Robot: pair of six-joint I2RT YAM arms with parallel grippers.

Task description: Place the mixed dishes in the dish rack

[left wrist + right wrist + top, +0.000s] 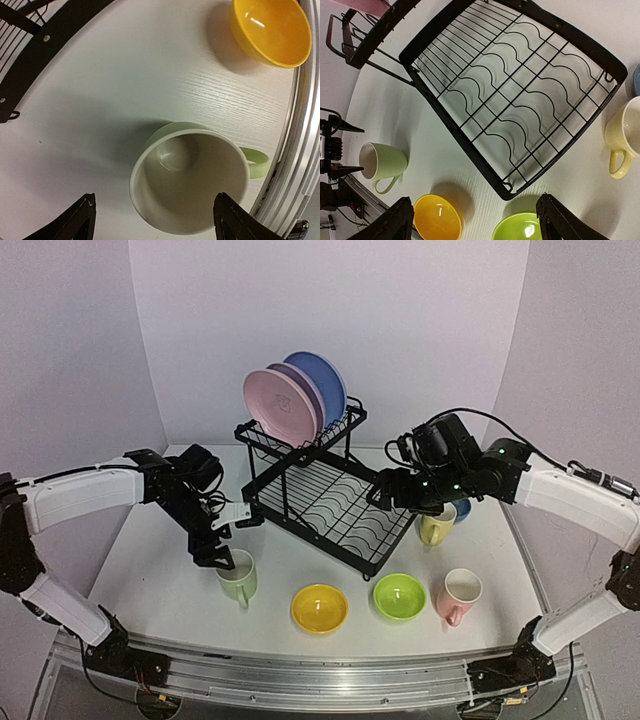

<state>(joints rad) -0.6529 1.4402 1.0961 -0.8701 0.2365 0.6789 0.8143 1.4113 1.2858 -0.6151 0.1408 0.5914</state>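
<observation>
The black wire dish rack (330,502) stands mid-table, with pink (275,405), lavender (303,395) and blue plates (322,383) upright on its upper shelf. Its lower tray (520,90) holds nothing. My left gripper (216,552) is open just above the light green mug (237,576), its fingers either side of the mug's rim (190,182) without touching. My right gripper (388,492) hangs open over the rack's front right part, holding nothing. A yellow mug (437,529) and a partly hidden blue bowl (462,508) sit right of the rack.
Along the front stand a yellow bowl (319,607), a lime bowl (399,596) and a pink mug (458,596). The table's metal front rail (300,150) runs close beside the green mug's handle (256,162). White walls close in the back and sides.
</observation>
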